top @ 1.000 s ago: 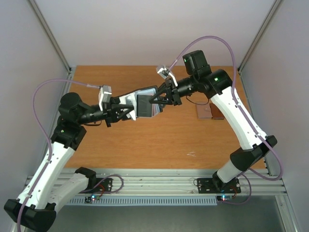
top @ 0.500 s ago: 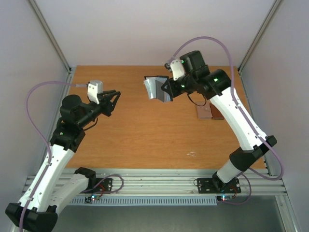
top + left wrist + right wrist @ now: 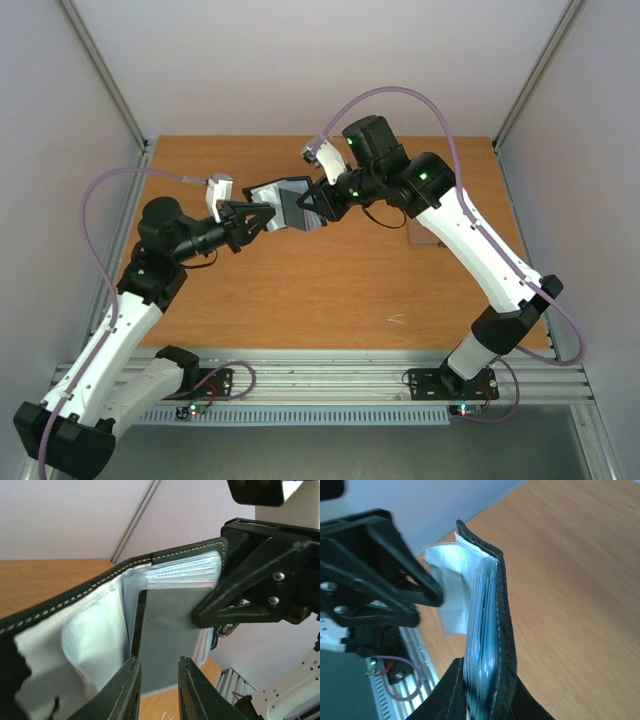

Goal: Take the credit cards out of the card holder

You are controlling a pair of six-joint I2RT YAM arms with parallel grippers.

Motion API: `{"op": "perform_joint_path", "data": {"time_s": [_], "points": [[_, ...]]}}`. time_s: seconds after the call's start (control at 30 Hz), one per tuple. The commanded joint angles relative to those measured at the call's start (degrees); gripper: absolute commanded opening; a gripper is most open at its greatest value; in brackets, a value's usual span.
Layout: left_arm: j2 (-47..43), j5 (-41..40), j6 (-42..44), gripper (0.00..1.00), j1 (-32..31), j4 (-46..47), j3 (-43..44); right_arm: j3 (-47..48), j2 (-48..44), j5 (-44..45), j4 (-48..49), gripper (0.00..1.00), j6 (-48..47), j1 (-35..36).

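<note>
Holder [image 3: 288, 200] up in the air over the far part of the table [image 3: 300, 300], between the two arms, spread open like a book with the pale pockets turned to the left arm. Off the wood, probably, so that both sides can be reached. Cards [image 3: 481, 645] packed in the pockets of one leaf, none seen out of it.

Pinched at that leaf by the right gripper [image 3: 485, 692], fingers closed on stitched cover and card stack together. A steadying hold, by the look of it, leaving the open mouth towards the other arm.

Met there by the left gripper [image 3: 157, 680], fingers a narrow gap apart at the lower edge of a pocket leaf, gripping nothing that shows. Contact impossible to tell. Likely lined up to nip one card and draw it clear.
</note>
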Motion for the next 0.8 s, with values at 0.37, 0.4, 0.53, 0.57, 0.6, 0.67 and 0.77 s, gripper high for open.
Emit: {"op": "perform_joint_path", "data": {"time_s": [0.37, 0.4, 0.53, 0.57, 0.6, 0.67, 0.77], "points": [[-0.6, 6.7, 0.4, 0.25, 0.2, 5.0, 0.2, -2.0, -3.6, -27.5, 6.8, 0.01, -7.5, 0.1], [-0.5, 7.6, 0.5, 0.23, 0.2, 6.3, 0.1, -2.0, -3.5, -28.5, 6.8, 0.01, -7.8, 0.1], [0.0, 15.1, -0.2, 0.05, 0.0, 12.3, 0.4, -1.7, -2.3, -27.8, 8.1, 0.01, -6.3, 0.1], [0.1, 15.8, -0.1, 0.01, -0.1, 12.7, 0.6, -1.7, -2.0, -27.7, 8.3, 0.01, -6.1, 0.1], [0.1, 16.4, 0.4, 0.00, -0.1, 12.8, 0.9, -1.8, -1.8, -27.4, 8.7, 0.01, -5.8, 0.1], [-0.2, 18.0, 0.9, 0.00, -0.1, 13.5, 1.1, -2.6, -2.0, -26.9, 9.7, 0.01, -5.5, -0.1], [-1.0, 17.3, 0.7, 0.00, -0.1, 14.1, 0.7, -4.8, -3.3, -27.0, 11.3, 0.11, -4.9, -1.2]]}}
